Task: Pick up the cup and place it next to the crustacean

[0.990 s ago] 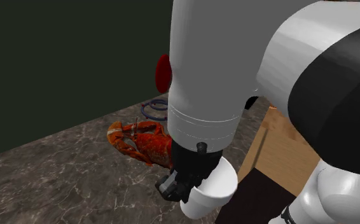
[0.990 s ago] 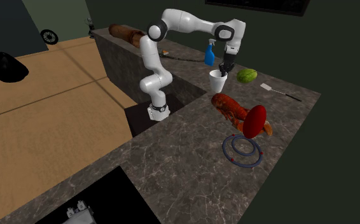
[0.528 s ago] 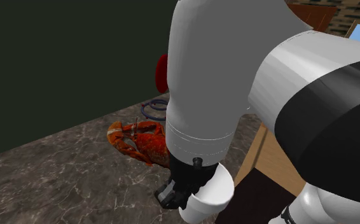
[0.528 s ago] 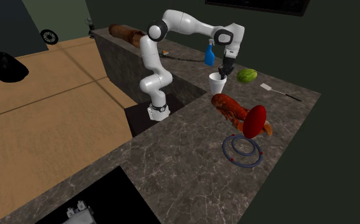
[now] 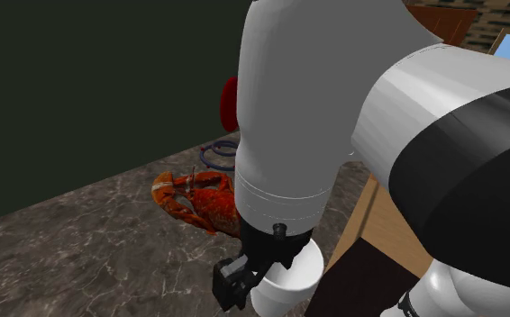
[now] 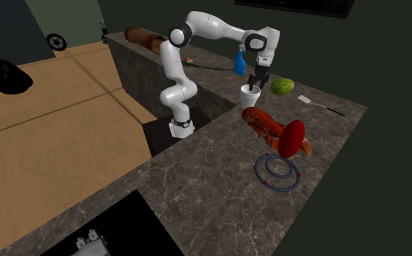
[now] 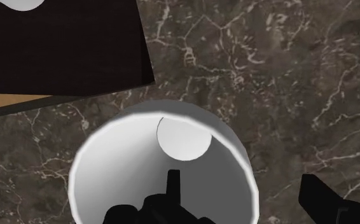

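Handling: the white cup is judged light, stiff and smooth-walled, thin at the rim and easily tipped by a sideways nudge; its material cannot be told.
Hold: the rim wall is judged the place to be pinched, with one finger inside the mouth and one outside, close to the top edge.
Gripper: the black gripper is shown spread wide astride the cup's wall. One finger is dipped inside the mouth and the other is kept outside. Neither is seen touching the wall, so nothing is gripped.
Cup: it is stood upright, mouth up, and appears to be seated on the dark veined counter, just beside the crustacean at the end nearer the arm's stand. A narrow strip of counter is left between them.
Crustacean: a red-orange lobster is laid flat along the counter.
Beyond: a red disc is seen at the crustacean's far end, and a blue-purple ring is laid past it.
Risk: a straight upward lift is judged necessary, lest the rim be caught.
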You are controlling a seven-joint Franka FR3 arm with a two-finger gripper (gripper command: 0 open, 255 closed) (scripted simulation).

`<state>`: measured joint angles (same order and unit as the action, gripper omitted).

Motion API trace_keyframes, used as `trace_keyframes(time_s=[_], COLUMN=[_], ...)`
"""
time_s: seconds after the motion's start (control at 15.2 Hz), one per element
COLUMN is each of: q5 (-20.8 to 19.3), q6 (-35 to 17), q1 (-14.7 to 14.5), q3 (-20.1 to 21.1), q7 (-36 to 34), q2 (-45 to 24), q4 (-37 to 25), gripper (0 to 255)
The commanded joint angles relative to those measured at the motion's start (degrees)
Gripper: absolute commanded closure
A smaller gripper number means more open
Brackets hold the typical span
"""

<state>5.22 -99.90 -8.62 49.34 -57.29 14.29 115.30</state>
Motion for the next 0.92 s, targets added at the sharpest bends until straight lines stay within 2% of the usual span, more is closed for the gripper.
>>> trace_keyframes(time_s=[0.0,0.07,0.33,0.86], q5=[0.0,0.0,-1.0,-1.0], q6=[0.0,0.0,7.3,7.2], q1=[0.0,0.0,0.4,0.4], q3=[0.0,0.0,0.2,0.2], q7=[0.0,0.0,-0.8,-0.8], q2=[0.0,0.0,-1.3,-1.2], q4=[0.0,0.0,-8.2,-8.2], gripper=[0,0,0,0])
